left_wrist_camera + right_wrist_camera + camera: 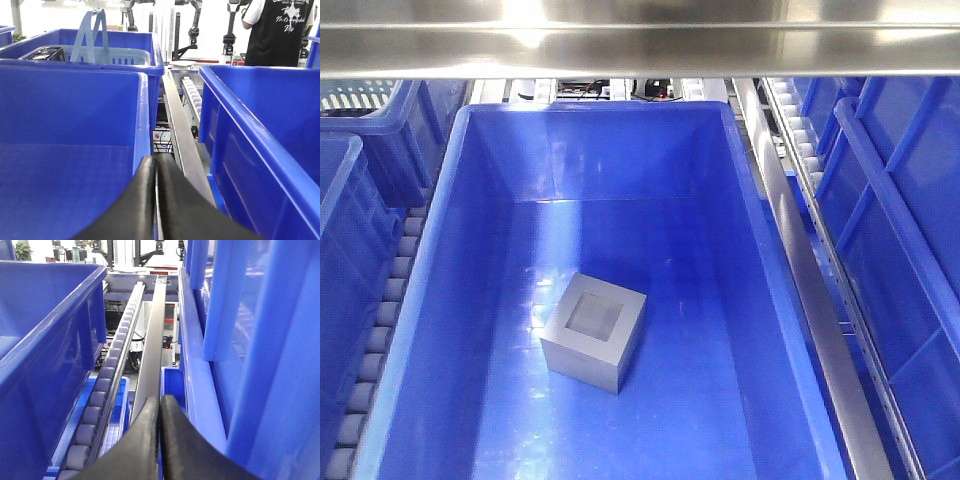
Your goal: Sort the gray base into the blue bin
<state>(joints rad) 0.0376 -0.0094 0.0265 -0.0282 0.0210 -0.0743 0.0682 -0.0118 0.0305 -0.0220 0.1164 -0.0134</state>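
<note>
This is a busy workroom with long metal rails, rows of gray rollers [102,387] and many blue tubs side by side. A person in a black shirt [280,30] stands far at the back.

In the front view, the big, deep, shiny blue plastic bin [470,230] sits in the middle. The small matte gray base block [594,330] lies flat on the bin floor, a bit left of the middle, with its square dip facing up. It touches no wall.

So the block looks to be where it belongs, and the job seems nearly done. The good thing to do now is to keep both arms out of the bin, move them slowly, and not bump the rims or rails.

The left gripper [156,200] has its two black fingers pressed together with nothing between them. It hangs beside a bin wall, over a rail. The right gripper [159,435] is pressed together too, and empty, over the roller track. Neither wrist view shows the block, so both grippers seem to be outside the bin, apart from it.
</note>
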